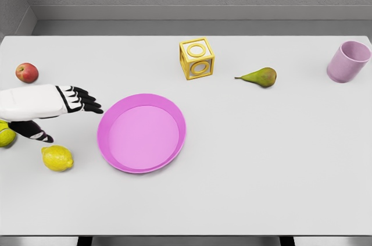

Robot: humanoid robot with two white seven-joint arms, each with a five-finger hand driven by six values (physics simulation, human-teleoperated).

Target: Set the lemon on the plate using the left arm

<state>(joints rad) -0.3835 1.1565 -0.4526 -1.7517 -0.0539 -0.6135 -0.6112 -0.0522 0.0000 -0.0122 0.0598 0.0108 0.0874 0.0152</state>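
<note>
A yellow lemon (57,158) lies on the white table, left of the pink plate (175,112). My left hand (74,106) reaches in from the left edge, above and behind the lemon and apart from it. Its black fingers (86,99) stretch out toward the plate and its thumb (36,134) hangs down toward the lemon; the hand is open and holds nothing. The plate has nothing in it. My right arm is out of view.
A yellow-green fruit (6,134) sits at the left edge, partly behind my arm. A red apple (26,72) lies at back left. A yellow hollow cube (196,58), a pear (260,76) and a lilac cup (347,61) stand further back and right.
</note>
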